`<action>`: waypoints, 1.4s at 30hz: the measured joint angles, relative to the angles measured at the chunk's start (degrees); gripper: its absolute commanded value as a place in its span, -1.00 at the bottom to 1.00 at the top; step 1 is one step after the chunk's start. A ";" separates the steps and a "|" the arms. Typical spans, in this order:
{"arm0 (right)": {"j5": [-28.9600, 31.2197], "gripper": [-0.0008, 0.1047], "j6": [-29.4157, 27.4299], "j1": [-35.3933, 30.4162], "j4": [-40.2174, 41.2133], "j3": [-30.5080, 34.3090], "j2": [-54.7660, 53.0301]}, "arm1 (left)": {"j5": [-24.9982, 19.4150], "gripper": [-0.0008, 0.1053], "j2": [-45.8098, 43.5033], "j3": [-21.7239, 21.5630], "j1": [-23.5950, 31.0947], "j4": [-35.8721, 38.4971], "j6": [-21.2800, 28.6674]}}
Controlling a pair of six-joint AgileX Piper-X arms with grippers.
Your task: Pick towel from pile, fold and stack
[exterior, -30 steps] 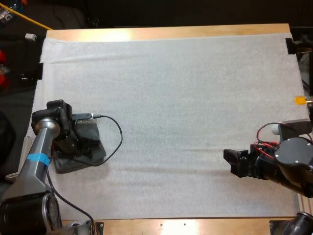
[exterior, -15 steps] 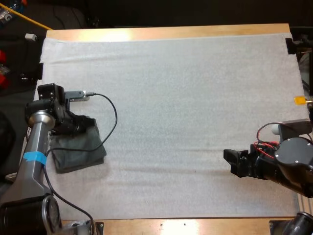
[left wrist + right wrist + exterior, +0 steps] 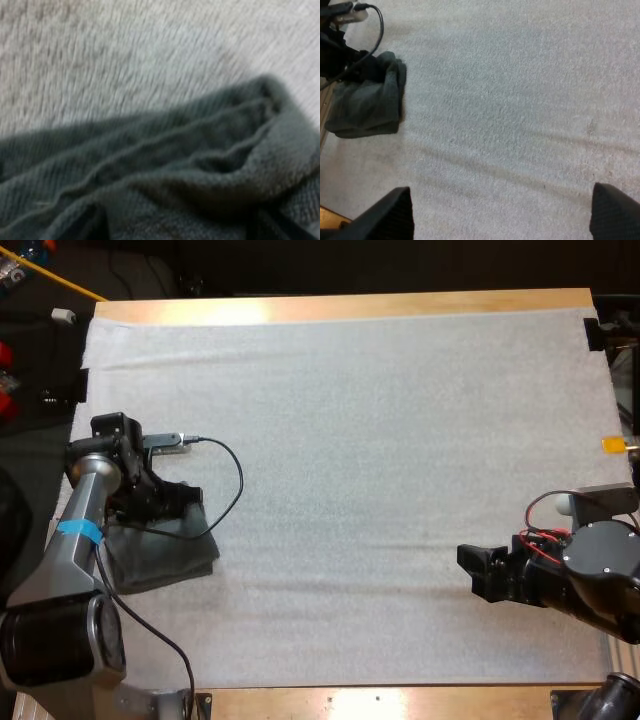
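A dark grey-green towel [image 3: 165, 558], folded into a thick pad, lies at the left side of the white mat [image 3: 380, 440]. My left gripper [image 3: 183, 498] sits low at the towel's far edge, over its rolled hem. The left wrist view looks closely at that towel [image 3: 175, 165] and its layered folds against the mat. My right gripper [image 3: 468, 571] rests far off at the right side, open with nothing between its fingers. From the right wrist view the towel [image 3: 367, 100] lies far across the mat, with my left gripper [image 3: 347, 67] at its edge and my right gripper [image 3: 502, 195] over bare mat.
The mat covers nearly the whole wooden table [image 3: 340, 306]. A few shallow wrinkles [image 3: 530, 135] run across the mat between the two arms. The towel lies close to the mat's left edge.
My left gripper pulled back toward the towel's far edge, then shifted slightly right. The towel stayed put. The right arm has not moved.
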 measured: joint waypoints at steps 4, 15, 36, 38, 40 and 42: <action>0.00 0.34 0.00 0.00 0.00 0.00 0.00 | 0.92 0.10 -4.52 -2.44 0.00 1.17 0.06; 0.00 0.34 -2.84 0.00 -6.83 0.00 0.00 | 3.36 0.10 -22.17 -4.52 0.00 1.49 0.10; -2.68 0.34 -11.92 -11.15 -17.47 0.00 10.27 | 9.31 0.10 -42.55 -4.52 -4.65 8.73 0.23; -3.49 0.34 -13.20 -14.43 -17.47 0.00 10.28 | 9.39 0.10 -43.78 -4.52 -6.54 8.93 0.23; -3.60 0.34 -14.29 -18.02 -17.47 0.00 10.15 | 9.36 0.10 -44.71 -4.52 -7.89 9.39 0.23; -3.59 0.34 -15.37 -21.22 -17.04 0.00 9.94 | 9.36 0.10 -45.55 -4.52 -8.78 10.04 0.38</action>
